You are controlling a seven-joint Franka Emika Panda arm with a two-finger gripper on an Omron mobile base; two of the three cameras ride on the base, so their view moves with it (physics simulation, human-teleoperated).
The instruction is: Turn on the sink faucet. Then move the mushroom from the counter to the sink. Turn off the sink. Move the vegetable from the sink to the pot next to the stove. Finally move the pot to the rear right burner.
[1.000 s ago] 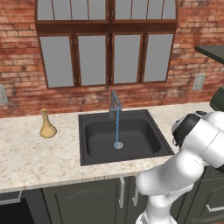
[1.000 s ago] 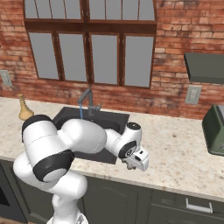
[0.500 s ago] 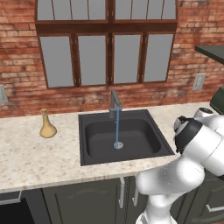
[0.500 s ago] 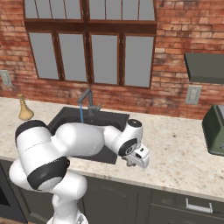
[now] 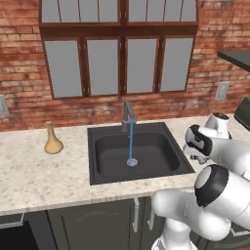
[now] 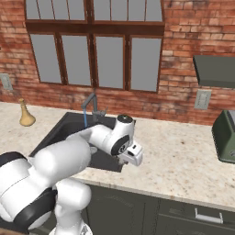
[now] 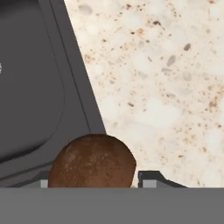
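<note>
Water on: thin blue stream [image 5: 130, 146] runs from the grey metal faucet [image 5: 128, 113] into the dark rectangular sink basin [image 5: 112, 156]. White arm is folded low over the counter at the sink's right edge, with the two-finger gripper [image 7: 93, 180] pointed down. In the hand view the round brown mushroom [image 7: 92, 162] sits right between the two dark fingertips [image 7: 148, 178], held up off the speckled beige stone counter [image 7: 162, 87], above the sink's dark rim [image 7: 81, 87]; it overlaps the rim line. Jaws are spread to either side of the mushroom, tips gripping its flanks. From the base views the mushroom is hidden under the hand. Tan ceramic vase [image 5: 52, 139] stands upright on the counter left of the sink, well apart from the arm. Dark green toaster [image 6: 225, 137] sits on the counter far right, under the grey hood [image 6: 215, 69]. Brick wall and a wood-framed window [image 5: 119, 49] behind the faucet.
</note>
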